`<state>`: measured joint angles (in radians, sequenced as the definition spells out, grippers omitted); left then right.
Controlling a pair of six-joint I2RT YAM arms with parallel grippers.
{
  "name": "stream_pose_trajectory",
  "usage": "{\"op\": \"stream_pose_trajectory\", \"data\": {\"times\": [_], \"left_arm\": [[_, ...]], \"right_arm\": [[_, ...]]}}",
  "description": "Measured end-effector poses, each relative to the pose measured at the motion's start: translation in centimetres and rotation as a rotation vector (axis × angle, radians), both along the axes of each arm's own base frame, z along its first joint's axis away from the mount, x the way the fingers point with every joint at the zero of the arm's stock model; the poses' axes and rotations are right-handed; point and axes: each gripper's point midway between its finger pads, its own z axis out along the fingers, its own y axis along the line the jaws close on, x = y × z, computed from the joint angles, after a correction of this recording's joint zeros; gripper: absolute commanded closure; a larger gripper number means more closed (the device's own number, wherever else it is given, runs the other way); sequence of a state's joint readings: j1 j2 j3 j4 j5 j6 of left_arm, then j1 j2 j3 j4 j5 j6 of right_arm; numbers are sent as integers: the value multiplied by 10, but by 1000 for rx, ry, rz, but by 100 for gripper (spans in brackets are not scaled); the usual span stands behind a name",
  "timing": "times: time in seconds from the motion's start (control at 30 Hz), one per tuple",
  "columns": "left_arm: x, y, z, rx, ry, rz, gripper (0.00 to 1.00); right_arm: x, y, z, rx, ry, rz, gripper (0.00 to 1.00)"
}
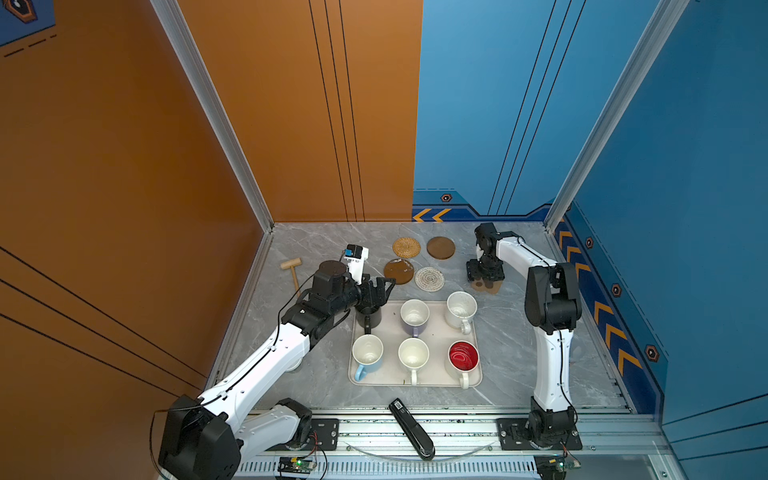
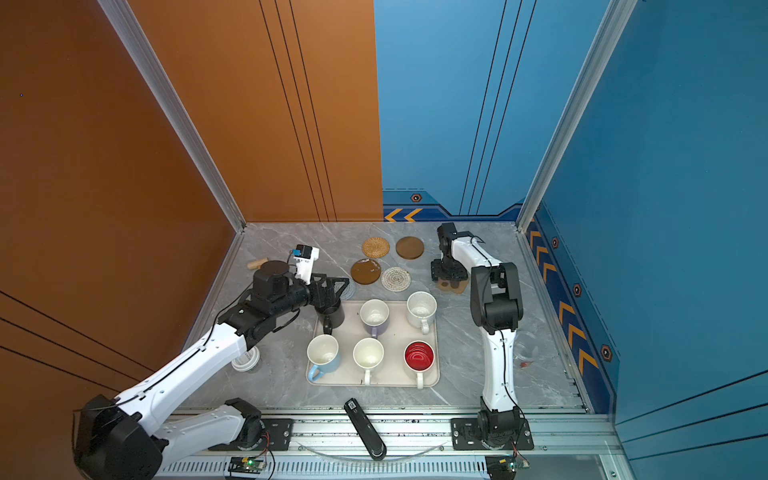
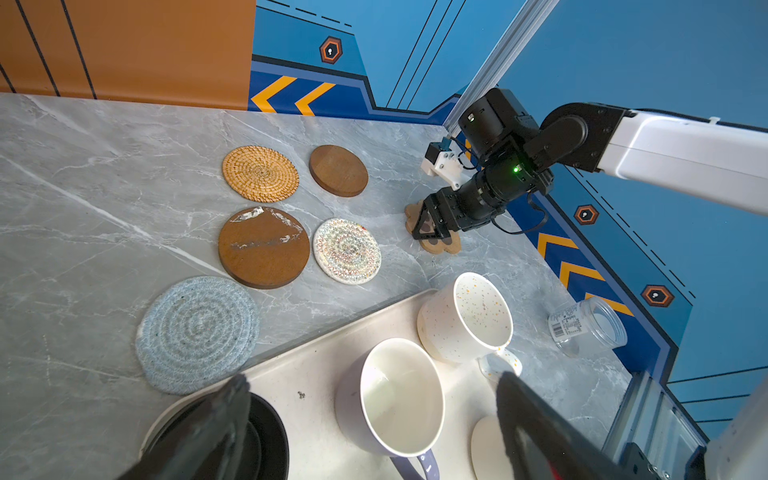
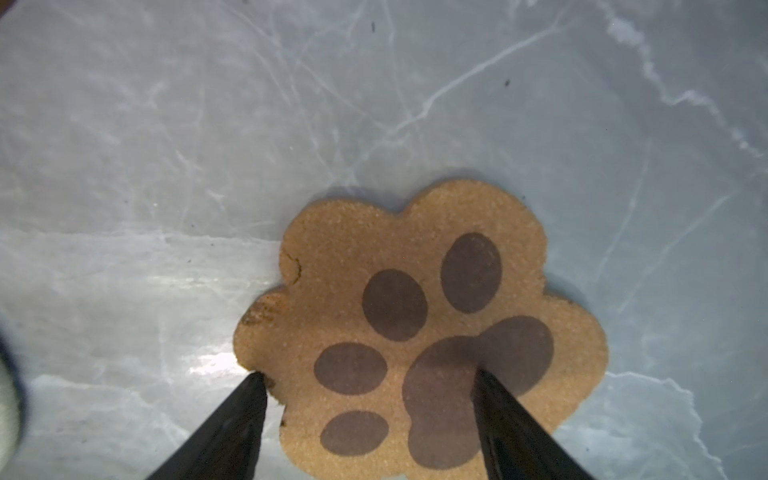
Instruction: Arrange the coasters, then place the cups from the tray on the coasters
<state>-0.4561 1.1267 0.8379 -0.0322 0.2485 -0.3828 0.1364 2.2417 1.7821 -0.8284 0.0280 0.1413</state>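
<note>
Five round coasters lie behind the tray: woven rattan (image 1: 406,247), plain brown (image 1: 441,247), white-streaked brown (image 1: 398,271), white crocheted (image 1: 429,279), grey crocheted (image 3: 197,334). My right gripper (image 1: 484,278) (image 4: 368,374) stands open, tips down on the paw coaster (image 4: 415,257) at the right. The cream tray (image 1: 434,336) holds a black mug (image 1: 369,313), lavender (image 1: 414,316), speckled (image 1: 460,309), light blue (image 1: 367,353), white (image 1: 413,355) and red-inside (image 1: 463,357). My left gripper (image 1: 380,291) (image 3: 372,377) hangs open above the black mug, holding nothing.
A wooden mallet (image 1: 293,268) lies at the far left. A white lid (image 2: 246,359) sits under my left arm. A clear jar (image 3: 588,326) stands upright by the right wall. A black handheld device (image 1: 411,428) rests on the front rail.
</note>
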Motion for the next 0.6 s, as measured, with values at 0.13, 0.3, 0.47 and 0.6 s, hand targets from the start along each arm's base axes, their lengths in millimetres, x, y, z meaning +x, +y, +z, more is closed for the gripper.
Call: {"op": "stream_pose_trajectory", "data": {"times": [0.13, 0.3, 0.47, 0.6], "left_arm": [[0, 0, 1, 5, 1, 6, 7], [0, 0, 0, 12, 5, 10, 7], [-1, 0, -1, 16, 5, 11, 7], [-1, -1, -2, 19, 8, 12, 7]], "right_arm": [[7, -9, 0, 4, -16, -15, 24], [11, -15, 0, 5, -25, -22, 24], [11, -15, 0, 5, -26, -22, 24], [11, -15, 0, 5, -25, -23, 24]]}}
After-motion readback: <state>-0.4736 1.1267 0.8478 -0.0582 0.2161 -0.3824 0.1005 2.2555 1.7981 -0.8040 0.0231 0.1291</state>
